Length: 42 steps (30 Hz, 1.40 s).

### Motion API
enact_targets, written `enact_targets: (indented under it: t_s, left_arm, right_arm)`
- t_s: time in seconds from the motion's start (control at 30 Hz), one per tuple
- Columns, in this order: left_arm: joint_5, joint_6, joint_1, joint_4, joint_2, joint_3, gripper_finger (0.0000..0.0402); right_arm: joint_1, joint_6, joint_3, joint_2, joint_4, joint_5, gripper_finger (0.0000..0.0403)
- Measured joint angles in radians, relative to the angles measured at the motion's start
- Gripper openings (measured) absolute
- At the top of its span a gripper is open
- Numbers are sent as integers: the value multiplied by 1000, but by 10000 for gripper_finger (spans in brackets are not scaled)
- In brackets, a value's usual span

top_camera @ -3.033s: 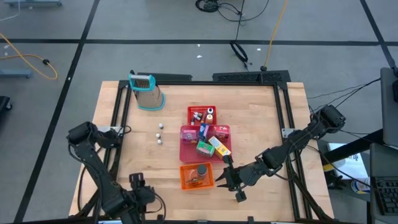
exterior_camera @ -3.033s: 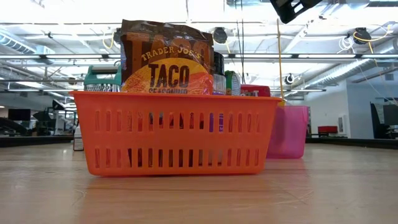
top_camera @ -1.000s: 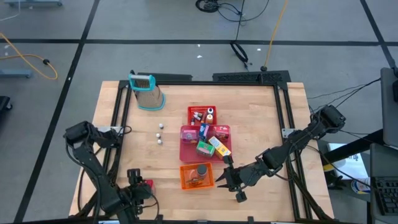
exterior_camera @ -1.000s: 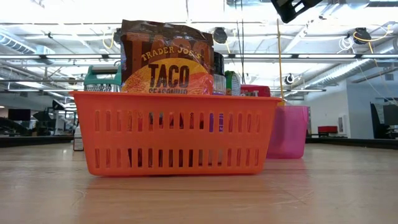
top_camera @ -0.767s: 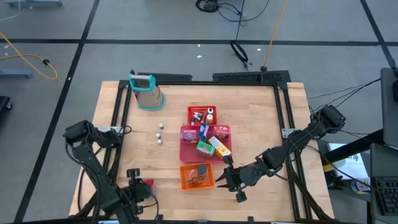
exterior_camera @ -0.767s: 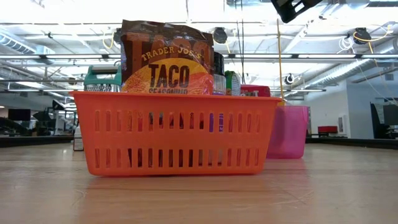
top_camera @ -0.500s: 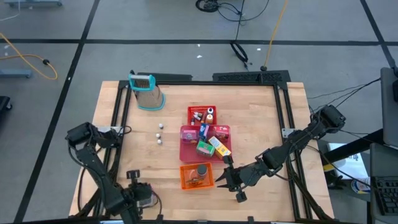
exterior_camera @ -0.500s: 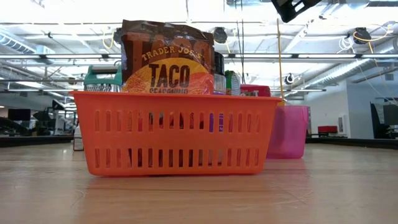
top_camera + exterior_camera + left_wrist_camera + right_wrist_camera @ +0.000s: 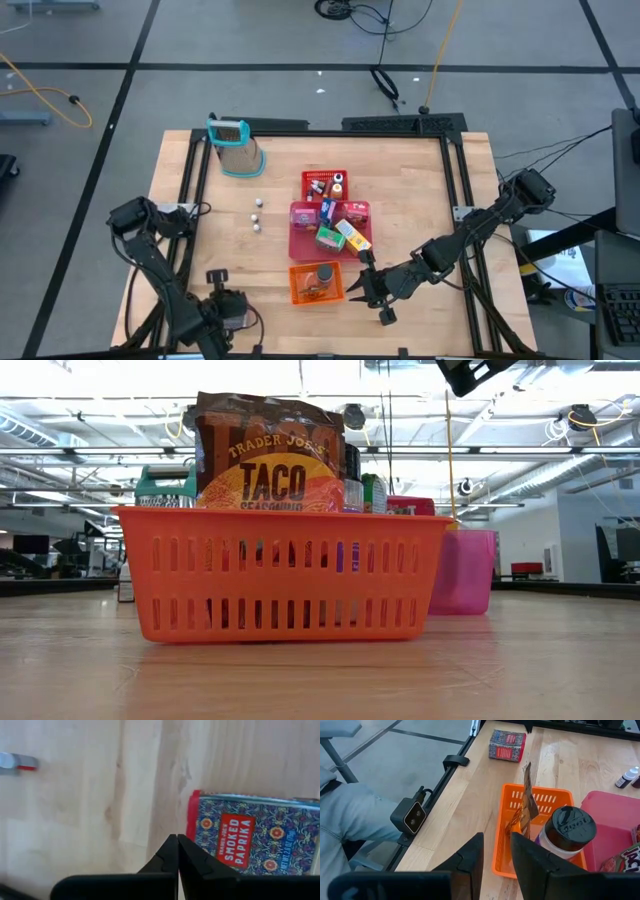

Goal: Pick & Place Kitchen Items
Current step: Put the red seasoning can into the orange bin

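Note:
A patterned smoked paprika tin (image 9: 250, 837) lies flat on the wood near the table's front left. It also shows far off in the right wrist view (image 9: 507, 745). My left gripper (image 9: 177, 842) is shut, points steeply down, and has its tips just beside the tin's red edge. In the high view its hand (image 9: 228, 303) covers the tin. My right gripper (image 9: 496, 852) hangs open to the right of the orange basket (image 9: 294, 285) with nothing between its fingers. A taco seasoning packet (image 9: 268, 455) and a black-lidded jar (image 9: 567, 832) stand in that basket. My left gripper's shut fingertips (image 9: 172, 845) stand next to the tin's red short edge (image 9: 191, 817), coming from above. Nothing is between the fingers. I cannot tell whether they touch the tin, which lies flat on the table.
Behind the orange basket is a pink tray (image 9: 297, 232) holding food boxes, then a small red basket (image 9: 325, 176). A metal grater with a teal handle (image 9: 238, 150) stands far left, with three small white pieces (image 9: 257, 215) nearer. A person's leg (image 9: 350, 820) shows beyond the table's near edge.
In the high view the red tin showed beside my left gripper a second ago. The hand has shifted slightly over it and now covers it. My right arm has kept still.

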Motion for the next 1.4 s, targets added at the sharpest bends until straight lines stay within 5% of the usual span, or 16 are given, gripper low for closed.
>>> enact_targets:
  t_s: [0.17, 0.43, 1.1, 1.4]
  left_arm:
    - [-3, -77, 3, -71, -2, 78, 1]
    - [84, -553, 27, -47, -3, 140, 20]
    - [78, -655, 38, 87, -4, 140, 303]
    - [68, -643, 39, 122, -4, 141, 371]
  right_arm:
    - [0, 0, 0, 0, 0, 0, 89]
    - [0, 0, 0, 0, 0, 0, 89]
    - [0, -28, 0, 0, 0, 0, 89]
    - [0, 0, 0, 0, 0, 0, 89]
